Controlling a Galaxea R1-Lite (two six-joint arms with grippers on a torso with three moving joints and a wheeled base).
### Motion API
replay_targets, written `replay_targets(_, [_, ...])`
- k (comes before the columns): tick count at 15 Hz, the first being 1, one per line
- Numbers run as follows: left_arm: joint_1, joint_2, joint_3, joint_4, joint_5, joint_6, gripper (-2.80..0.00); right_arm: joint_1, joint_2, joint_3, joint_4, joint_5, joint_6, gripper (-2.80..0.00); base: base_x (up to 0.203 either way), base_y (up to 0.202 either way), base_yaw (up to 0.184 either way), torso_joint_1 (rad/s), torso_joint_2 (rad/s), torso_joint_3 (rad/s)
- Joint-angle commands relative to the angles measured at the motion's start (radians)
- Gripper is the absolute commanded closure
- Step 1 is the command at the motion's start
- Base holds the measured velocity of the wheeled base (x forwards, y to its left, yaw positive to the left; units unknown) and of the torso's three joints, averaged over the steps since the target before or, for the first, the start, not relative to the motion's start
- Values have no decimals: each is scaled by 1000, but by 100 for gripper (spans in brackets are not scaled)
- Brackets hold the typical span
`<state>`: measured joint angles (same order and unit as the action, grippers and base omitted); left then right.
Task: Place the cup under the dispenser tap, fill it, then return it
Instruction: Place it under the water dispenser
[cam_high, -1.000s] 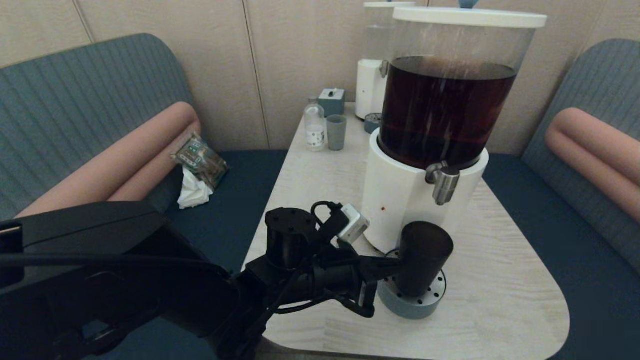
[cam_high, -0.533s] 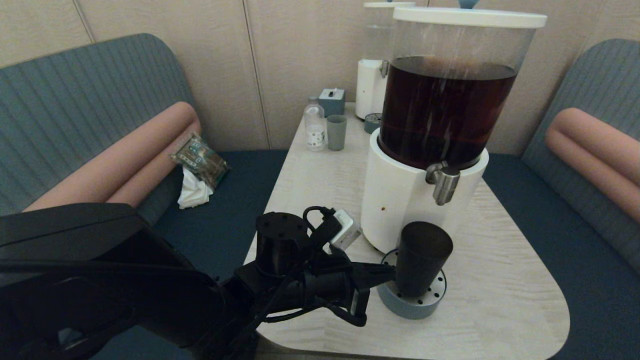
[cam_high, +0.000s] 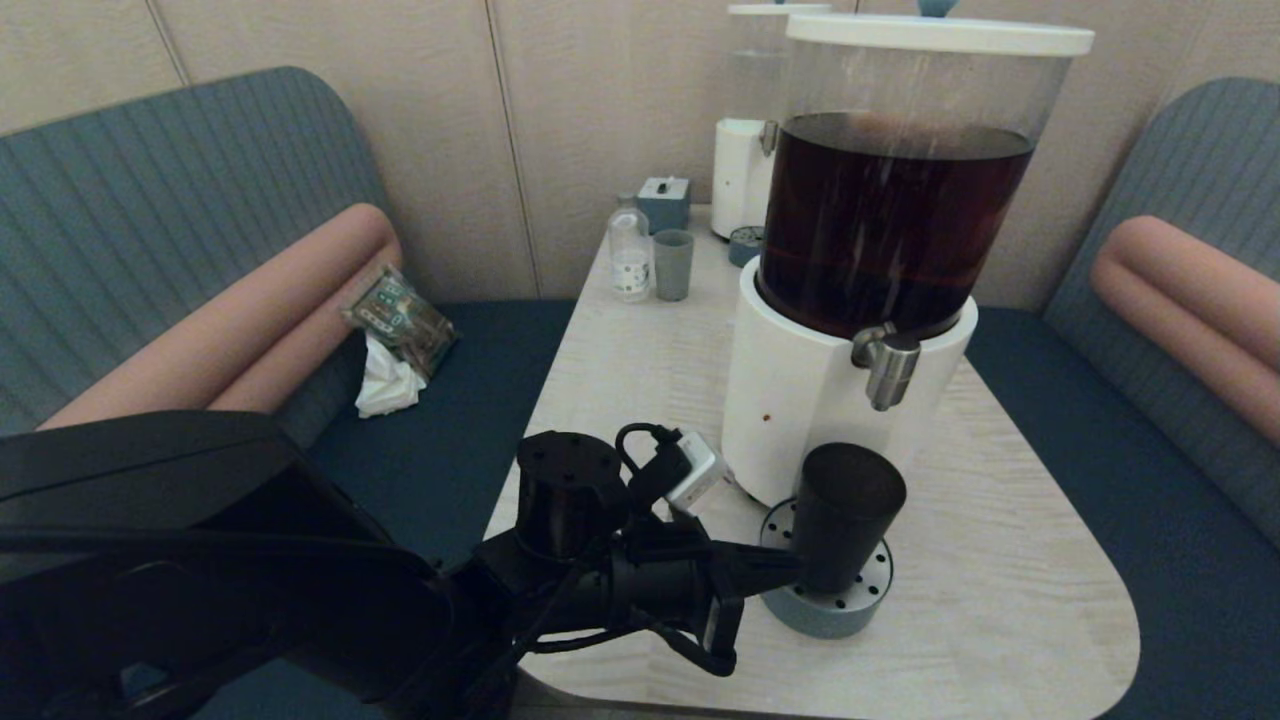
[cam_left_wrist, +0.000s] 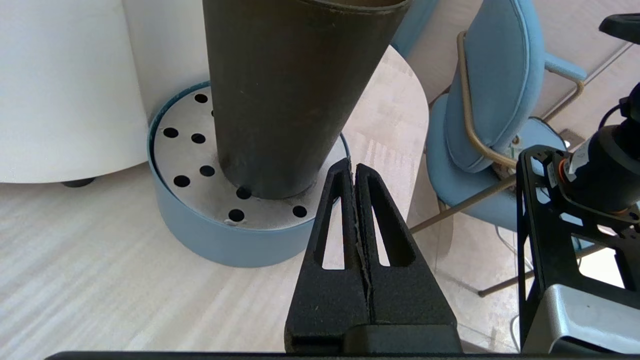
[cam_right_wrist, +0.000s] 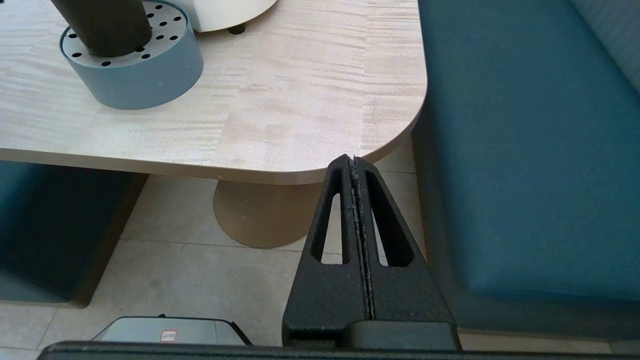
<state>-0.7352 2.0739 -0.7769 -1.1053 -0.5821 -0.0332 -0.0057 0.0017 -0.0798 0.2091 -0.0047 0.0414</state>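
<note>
Beige panelled walls (cam_high: 600, 120) rise beyond the pincer's reach. Teal benches (cam_high: 170, 200) with salmon bolsters (cam_high: 250, 310) flank the pale wood table (cam_high: 1000, 580) it hovers above. A blue chair (cam_left_wrist: 495, 85) stands past its tip, on light floor tiles (cam_right_wrist: 190, 280).

No readable text, bottle (cam_high: 630, 255) label too small to read, green packet (cam_high: 400, 318) print illegible

Head view high, looking down; wrist views close, all sharing drip tray (cam_high: 835, 610).
</note>
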Motion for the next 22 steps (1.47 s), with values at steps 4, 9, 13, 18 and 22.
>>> replay_targets(4, [-3, 26, -33, -7, 2, -4, 0, 0, 1, 0, 1, 0, 2, 0, 0, 0, 0, 0, 0, 0])
replay_targets(9, [-3, 32, -46, -7, 7, -6, 0, 0, 1, 0, 1, 0, 0, 0, 0, 0, 0, 0, 0, 0])
replay_targets(13, [-3, 34, -65, -4, 11, -8, 0, 0, 1, 0, 1, 0, 0, 0, 0, 0, 0, 0, 0, 0])
replay_targets(18, [-3, 46, -85, -2, 24, -10, 0, 0, 1, 0, 1, 0, 0, 0, 0, 0, 0, 0, 0, 0])
replay_targets(22, [-4, 61, -100, -2, 41, -7, 0, 0, 1, 0, 1, 0, 1, 0, 0, 0, 0, 0, 0, 0])
